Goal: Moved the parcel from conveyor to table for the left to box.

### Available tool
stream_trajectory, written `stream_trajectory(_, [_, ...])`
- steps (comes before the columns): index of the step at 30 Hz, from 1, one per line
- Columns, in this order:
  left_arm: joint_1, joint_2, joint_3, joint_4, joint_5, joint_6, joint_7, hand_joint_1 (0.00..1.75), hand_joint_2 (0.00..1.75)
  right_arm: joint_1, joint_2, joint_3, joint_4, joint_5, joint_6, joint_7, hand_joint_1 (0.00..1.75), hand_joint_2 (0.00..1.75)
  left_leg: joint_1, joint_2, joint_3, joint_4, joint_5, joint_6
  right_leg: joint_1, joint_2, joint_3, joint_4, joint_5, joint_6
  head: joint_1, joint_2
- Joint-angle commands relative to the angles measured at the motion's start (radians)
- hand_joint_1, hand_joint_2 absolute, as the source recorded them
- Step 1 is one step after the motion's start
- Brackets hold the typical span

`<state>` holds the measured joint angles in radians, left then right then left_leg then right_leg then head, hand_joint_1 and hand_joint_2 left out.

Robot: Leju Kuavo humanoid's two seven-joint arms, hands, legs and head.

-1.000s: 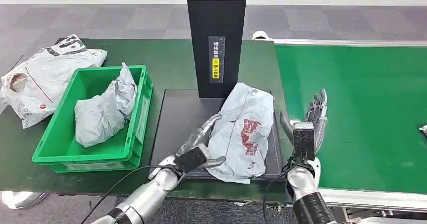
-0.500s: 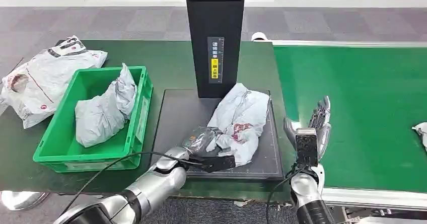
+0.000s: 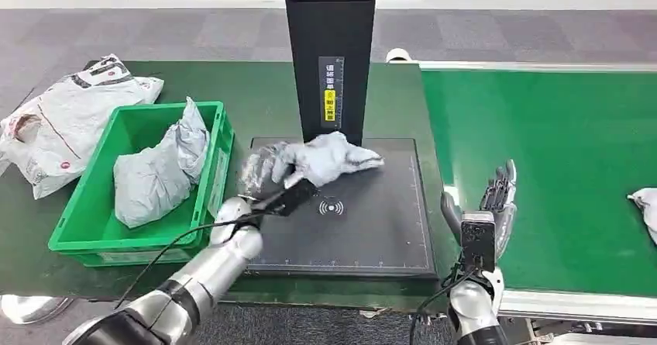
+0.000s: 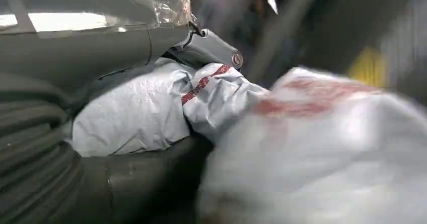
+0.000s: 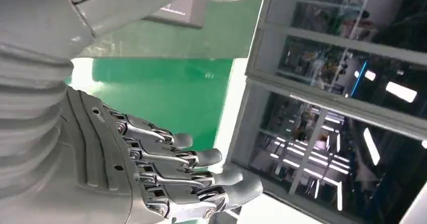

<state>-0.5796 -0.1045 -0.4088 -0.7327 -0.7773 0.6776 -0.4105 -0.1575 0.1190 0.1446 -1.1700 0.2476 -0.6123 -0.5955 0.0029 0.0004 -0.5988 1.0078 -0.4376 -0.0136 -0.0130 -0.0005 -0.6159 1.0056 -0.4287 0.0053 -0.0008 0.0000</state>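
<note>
Bags (image 3: 66,120), grey plastic, lie w/ no hand on them well out beyond the green bin (image 3: 93,246), which sits just outboard of the left hand (image 3: 267,176) and already has one crumpled parcel (image 3: 159,167) in it. That hand is clamped on the parcel (image 3: 329,159), carried in the air above the black scan pad (image 3: 349,229), just in front of the black post (image 3: 331,50); the bulk trails off toward the conveyor side.

Look: soft grey mailer, red print, crinkled and bunched where the fingers bite, per the left wrist view (image 4: 146,108); rest is motion-blurred.

Risk, as a judgement: grip is on one bunched end only, so the slack end could swing, snag the bin's near wall or slip out of the fingers short of the bin.

Right hand (image 3: 496,205) hovers at the conveyor (image 3: 558,128) edge, fingers spread, holding nothing. Another parcel (image 3: 644,205) waits far out on the belt.
</note>
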Motion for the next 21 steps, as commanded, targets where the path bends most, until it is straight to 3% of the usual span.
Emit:
stream_trajectory(1, [0.168, -0.093, 0.663, -0.822, -0.197, 0.021, -0.288, 1.75, 1.75, -0.039, 0.006, -0.059, 0.051, -0.046, -0.003, -0.029, 0.00, 1.75, 0.002, 0.000, -0.004, 0.003, -0.001, 0.000, 0.002, 0.000, -0.003, 0.001, 0.000, 0.000, 0.000, 0.000])
stream_trajectory(4, [0.209, -0.074, 0.745, -1.070, -0.172, 0.021, -0.288, 1.75, 1.75, -0.039, -0.001, -0.053, 0.074, -0.075, -0.011, -0.050, 0.00, 1.75, 0.001, 0.009, -0.002, 0.001, -0.003, 0.000, 0.001, 0.009, -0.004, 0.000, 0.000, 0.000, 0.000, 0.000])
stream_trajectory(7, [0.220, -0.083, 0.842, -1.066, -0.205, 0.021, -0.288, 1.75, 1.75, -0.009, -0.002, -0.057, 0.046, -0.087, -0.028, -0.058, 0.00, 1.75, 0.002, 0.014, 0.003, -0.001, -0.005, -0.001, 0.001, 0.014, -0.001, -0.001, 0.000, -0.001, 0.000, 0.000])
stream_trajectory(14, [0.235, -0.089, 0.856, -1.063, -0.225, 0.021, -0.288, 1.75, 1.75, 0.000, -0.005, -0.054, 0.037, -0.091, -0.029, -0.055, 0.00, 1.75, 0.001, 0.004, 0.000, -0.001, -0.004, 0.000, 0.002, 0.003, 0.000, -0.001, -0.003, -0.002, 0.000, 0.000])
stream_trajectory(20, [0.123, -0.110, 1.117, -0.650, -0.584, 0.021, -0.255, 1.75, 1.75, 0.052, -0.008, -0.056, -0.045, -0.078, -0.055, -0.026, 0.00, 1.75, 0.001, 0.000, 0.005, -0.005, -0.002, -0.001, 0.002, -0.001, 0.006, -0.004, -0.003, -0.003, 0.000, 0.000])
stream_trajectory(21, [0.102, 0.000, 0.994, -0.311, -0.708, 0.021, -0.033, 1.75, 1.75, 0.064, -0.007, -0.067, -0.068, -0.061, -0.053, -0.014, 0.00, 1.75, -0.001, 0.001, 0.004, -0.004, -0.003, 0.000, 0.000, 0.000, 0.004, -0.002, -0.004, -0.002, 0.000, 0.000])
